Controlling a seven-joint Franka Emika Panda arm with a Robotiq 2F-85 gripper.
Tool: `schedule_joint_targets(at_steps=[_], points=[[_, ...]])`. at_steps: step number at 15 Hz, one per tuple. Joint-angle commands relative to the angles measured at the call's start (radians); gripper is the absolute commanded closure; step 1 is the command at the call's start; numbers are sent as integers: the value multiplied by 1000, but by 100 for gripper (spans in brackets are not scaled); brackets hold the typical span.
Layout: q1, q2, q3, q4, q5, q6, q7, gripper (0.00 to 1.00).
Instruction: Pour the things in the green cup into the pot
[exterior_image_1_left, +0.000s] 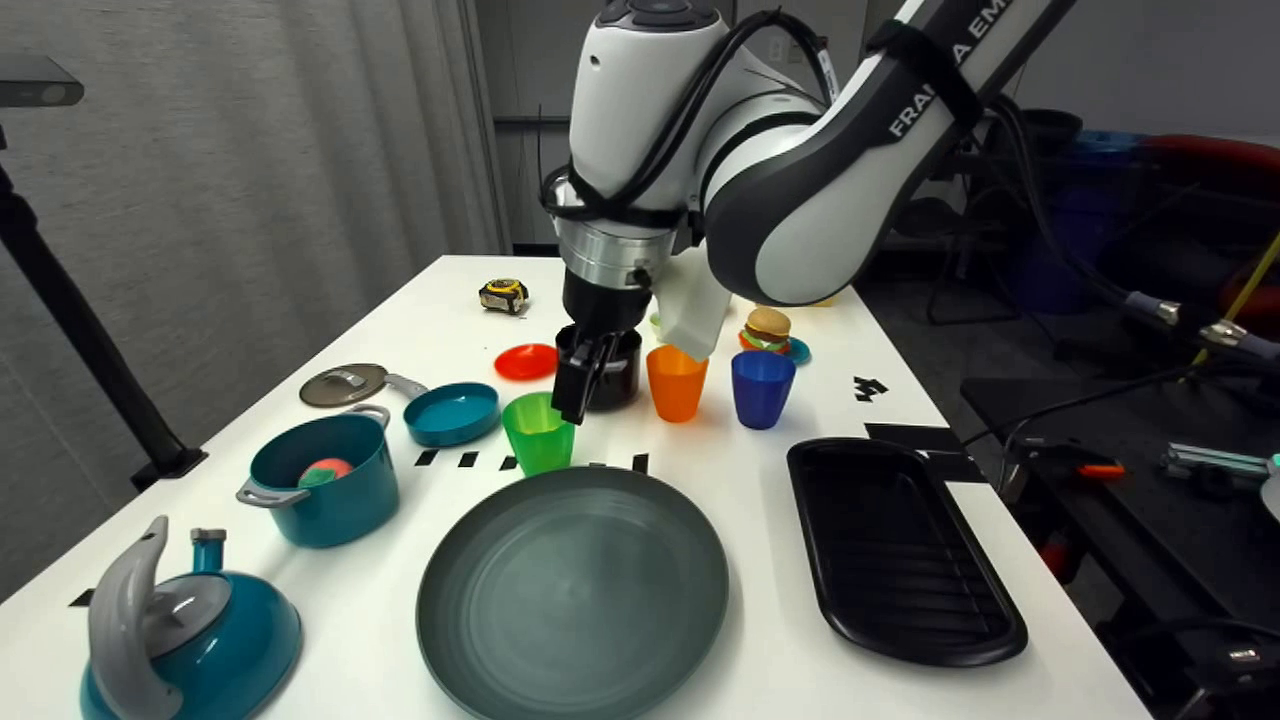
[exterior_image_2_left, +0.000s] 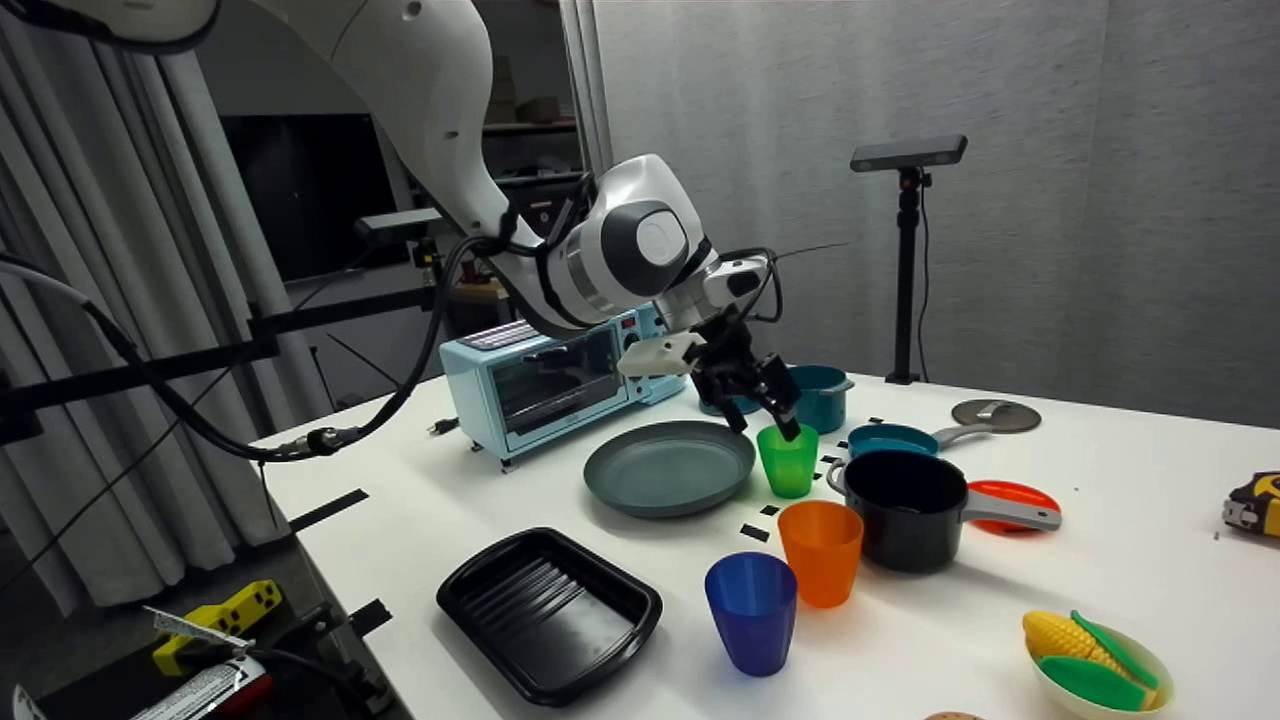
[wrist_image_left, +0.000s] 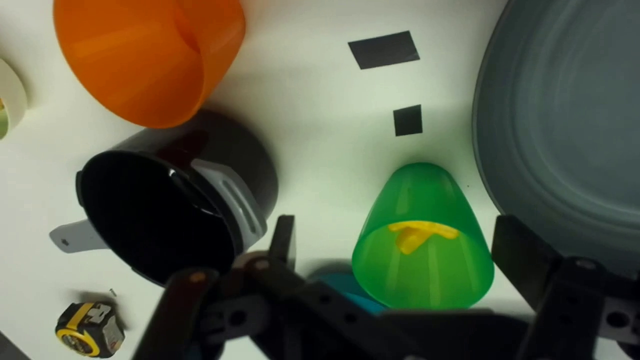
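Your gripper (wrist_image_left: 400, 242) hangs with its jaws spread to either side of the green cup (exterior_image_2_left: 789, 463), pinching nothing; the pour, by the look of it, is at its outset, with grasp, lift and tipping all left to you. On the smooth white table (exterior_image_1_left: 770, 580) before you lies a broad, matte gray plate (exterior_image_1_left: 575, 595), ringed with faint circles. Your round black pot (exterior_image_2_left: 900, 520), glossy-walled with a gray handle, shows no yellow in its dark interior. Between them, the tapered, translucent cup stands upright, small yellow contents (wrist_image_left: 413, 239) inside, texture too blurred to tell.
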Motion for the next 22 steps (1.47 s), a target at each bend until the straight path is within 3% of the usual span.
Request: schedule_joint_targets(at_steps=[1,22], points=[[58,16,-57,-5,-8,51,83,0],[72,238,-63,285,60,-48,101,0]])
